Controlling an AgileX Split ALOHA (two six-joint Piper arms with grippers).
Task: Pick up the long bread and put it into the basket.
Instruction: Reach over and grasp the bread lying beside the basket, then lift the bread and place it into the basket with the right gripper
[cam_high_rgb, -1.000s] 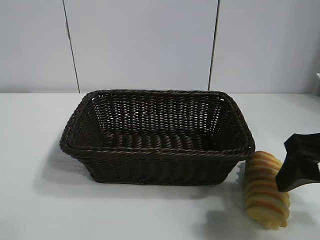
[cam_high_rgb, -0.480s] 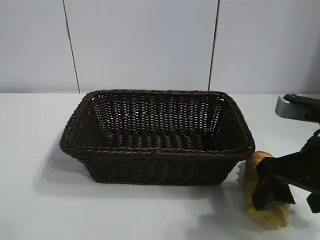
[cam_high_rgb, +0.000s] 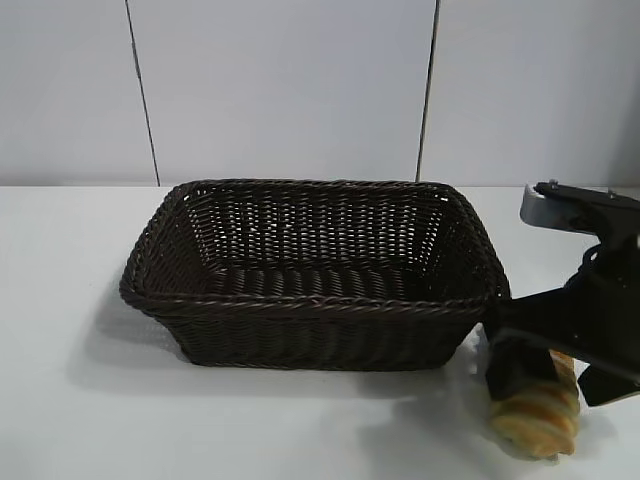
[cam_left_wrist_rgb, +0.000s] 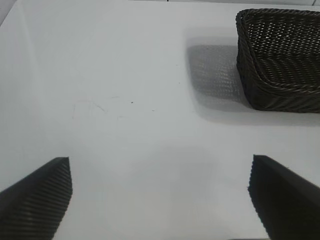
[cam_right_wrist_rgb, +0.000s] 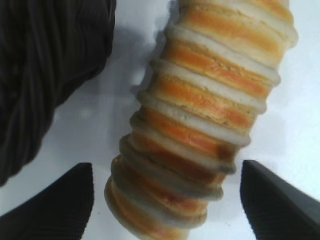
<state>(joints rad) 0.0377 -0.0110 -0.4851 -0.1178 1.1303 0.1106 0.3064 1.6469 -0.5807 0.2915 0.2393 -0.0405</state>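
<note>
Since before, the right gripper (cam_high_rgb: 532, 372) has come down over the long bread (cam_right_wrist_rgb: 200, 120), fingers apart, straddling across its long axis

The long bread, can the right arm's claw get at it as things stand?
Probably yes: the right claw straddles the long bread, a finger on each side, nothing between. The basket sits beside, clear.

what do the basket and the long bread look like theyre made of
The basket: dark brown woven wicker or a plastic imitation, faintly glossy, with interlaced strands and a braided rim.
The long bread: likely a foam or plastic replica, matte, with very even pale and orange crosswise ridges; real baked dough cannot be ruled out.
</note>
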